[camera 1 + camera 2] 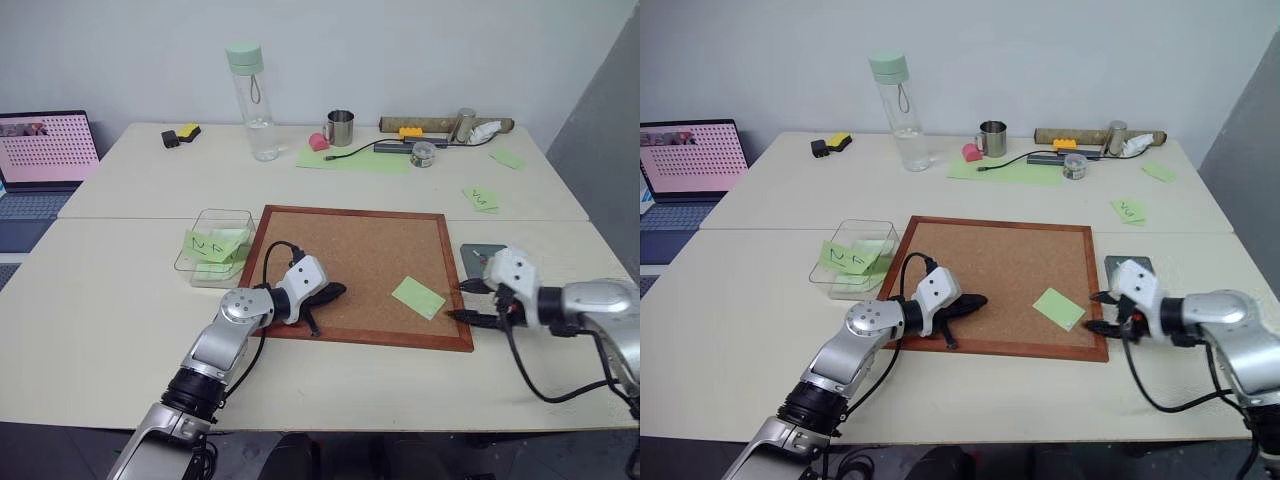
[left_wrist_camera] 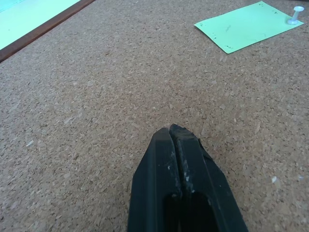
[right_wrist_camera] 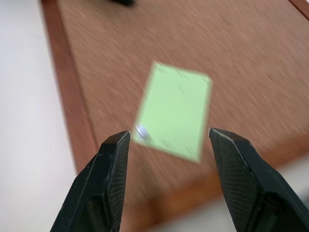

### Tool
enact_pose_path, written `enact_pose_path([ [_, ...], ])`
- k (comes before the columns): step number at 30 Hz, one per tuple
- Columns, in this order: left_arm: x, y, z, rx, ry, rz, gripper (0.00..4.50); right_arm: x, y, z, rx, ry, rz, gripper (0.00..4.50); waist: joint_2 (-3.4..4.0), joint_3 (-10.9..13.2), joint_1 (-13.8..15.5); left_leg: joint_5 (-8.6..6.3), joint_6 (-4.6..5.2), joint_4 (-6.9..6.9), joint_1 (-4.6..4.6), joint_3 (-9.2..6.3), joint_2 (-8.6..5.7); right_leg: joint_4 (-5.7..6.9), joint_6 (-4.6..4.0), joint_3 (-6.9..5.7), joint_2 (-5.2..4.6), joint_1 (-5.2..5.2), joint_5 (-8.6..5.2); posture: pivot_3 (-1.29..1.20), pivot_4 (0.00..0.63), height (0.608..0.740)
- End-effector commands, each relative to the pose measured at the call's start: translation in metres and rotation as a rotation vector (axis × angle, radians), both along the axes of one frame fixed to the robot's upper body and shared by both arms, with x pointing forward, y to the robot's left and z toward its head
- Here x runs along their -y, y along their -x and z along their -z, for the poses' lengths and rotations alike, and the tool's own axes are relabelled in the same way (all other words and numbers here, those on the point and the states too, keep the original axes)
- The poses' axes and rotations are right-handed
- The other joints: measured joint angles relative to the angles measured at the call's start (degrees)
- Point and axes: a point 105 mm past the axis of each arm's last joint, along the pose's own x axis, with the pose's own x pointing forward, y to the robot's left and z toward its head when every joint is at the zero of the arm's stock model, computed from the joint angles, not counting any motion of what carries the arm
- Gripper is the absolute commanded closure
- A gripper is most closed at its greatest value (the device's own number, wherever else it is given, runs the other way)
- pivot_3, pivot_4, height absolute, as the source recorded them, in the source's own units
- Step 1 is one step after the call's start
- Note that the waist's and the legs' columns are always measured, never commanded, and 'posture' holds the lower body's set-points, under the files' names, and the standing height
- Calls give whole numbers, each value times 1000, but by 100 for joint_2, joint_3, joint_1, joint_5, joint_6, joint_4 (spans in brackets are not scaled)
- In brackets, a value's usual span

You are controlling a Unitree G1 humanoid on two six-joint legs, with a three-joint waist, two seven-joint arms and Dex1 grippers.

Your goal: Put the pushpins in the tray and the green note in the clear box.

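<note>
Looking from the head camera, we see the green note lying on the corkboard, our right gripper just beside it, the tray behind.

At the left wrist, our left gripper is pinched together, empty; a clear pushpin stands at the note's corner.

At the right wrist, fingers spread; grabbing paper could tear it if pinned.
</note>
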Motion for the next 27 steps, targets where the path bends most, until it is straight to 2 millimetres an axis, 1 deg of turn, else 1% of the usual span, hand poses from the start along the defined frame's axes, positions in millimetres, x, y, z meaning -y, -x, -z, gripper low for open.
enact_pose_path([
  [1,-9,2,19,-58,-56,-32,4500,-8,-5,5,31,4,-9,1788,0,0,0,0,-1,0,0,0,0,0,0,0,0,0,0,0,150,740],
  [6,-10,3,19,-59,-56,-34,4500,-6,-9,17,24,11,-3,1788,0,0,0,1,-2,0,0,0,0,0,0,1,0,-1,0,0,150,740],
  [10,-11,3,19,-59,-57,-36,4500,-4,-10,20,20,0,3,1788,0,0,0,1,-1,0,1,1,0,0,0,1,0,-1,0,0,150,740],
  [11,-11,4,19,-59,-57,-36,4500,-4,-11,21,20,-5,5,2153,0,0,0,1,-2,0,1,1,0,0,0,1,0,-1,0,0,150,740],
  [15,-11,4,19,-59,-57,-36,4500,-2,-10,21,15,-21,7,2876,0,0,-1,1,-1,0,1,1,0,0,0,1,0,-1,0,0,150,740],
  [22,-12,5,19,-62,-57,-36,4500,1,-7,21,3,-32,3,4387,0,0,-3,1,-1,0,1,1,0,0,0,1,0,-1,0,0,150,740],
  [23,-12,5,19,-62,-56,-37,4500,1,-7,21,2,-34,3,4487,0,0,-3,1,-1,0,1,1,0,0,0,1,0,-1,0,0,150,740],
  [27,-12,4,20,-67,-53,-43,4500,-1,-6,15,15,-44,-12,4487,0,0,-3,0,-1,0,0,1,0,0,0,0,0,-1,0,0,150,740],
])
